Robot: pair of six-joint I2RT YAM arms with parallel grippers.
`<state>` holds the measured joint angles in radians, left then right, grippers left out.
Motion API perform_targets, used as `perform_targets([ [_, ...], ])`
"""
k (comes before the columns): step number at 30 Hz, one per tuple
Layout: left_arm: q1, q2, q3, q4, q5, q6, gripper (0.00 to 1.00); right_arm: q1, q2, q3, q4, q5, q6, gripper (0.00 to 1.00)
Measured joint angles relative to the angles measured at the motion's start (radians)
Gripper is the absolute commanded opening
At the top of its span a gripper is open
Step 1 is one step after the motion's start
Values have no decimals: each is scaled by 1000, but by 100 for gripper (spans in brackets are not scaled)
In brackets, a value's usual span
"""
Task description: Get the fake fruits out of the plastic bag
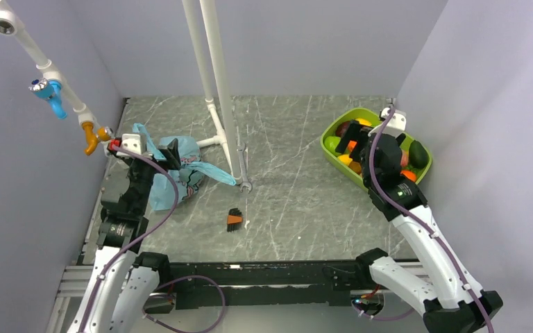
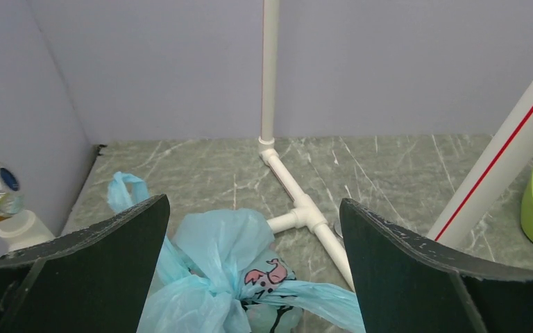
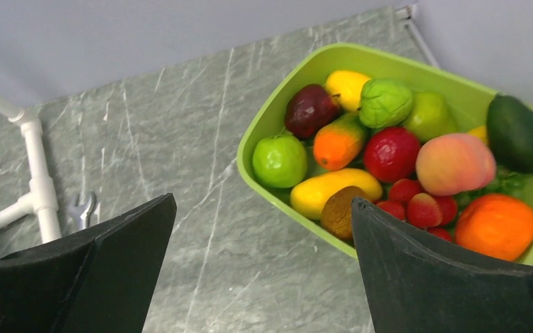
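The light-blue plastic bag (image 1: pixel 180 173) lies crumpled at the table's left, its handles bunched like a knot (image 2: pixel 229 291). I cannot see what is inside it. My left gripper (image 1: pixel 172 154) hovers over the bag, open, and the bag (image 2: pixel 222 243) shows below and between its wide-apart fingers (image 2: pixel 97 263). Several fake fruits (image 3: pixel 388 152) fill the lime-green tray (image 3: pixel 277 90) at the right. My right gripper (image 1: pixel 355 141) hangs open above the tray's near-left edge (image 1: pixel 327 156), and its midpoint (image 3: pixel 264 205) is over bare table with nothing held.
A white pipe stand (image 1: pixel 221 104) rises from the table's middle back, its foot (image 2: pixel 305 208) just right of the bag. A small black-and-orange tool (image 1: pixel 234 220) lies toward the front centre. A wrench (image 3: pixel 83 208) lies by the stand's foot. Piping with a blue valve (image 1: pixel 54 96) runs along the left wall.
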<state>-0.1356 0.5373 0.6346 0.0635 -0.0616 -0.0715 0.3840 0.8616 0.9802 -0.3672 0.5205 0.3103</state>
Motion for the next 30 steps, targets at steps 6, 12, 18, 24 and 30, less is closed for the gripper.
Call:
perform_targets([
  [6, -26, 104, 36, -28, 9, -27, 99, 0, 19, -32, -3, -83, 76, 100],
  [12, -32, 243, 96, -80, -60, -112, 99, 0, 50, -43, -5, -210, 115, 100],
  [18, -32, 423, 188, -200, -109, -198, 99, 0, 60, -48, -6, -300, 151, 100],
  [24, -30, 532, 227, -287, -173, -238, 99, 0, 62, -48, -7, -351, 172, 100],
  [30, -18, 600, 249, -340, -203, -243, 94, 0, 70, -48, -7, -385, 182, 100],
])
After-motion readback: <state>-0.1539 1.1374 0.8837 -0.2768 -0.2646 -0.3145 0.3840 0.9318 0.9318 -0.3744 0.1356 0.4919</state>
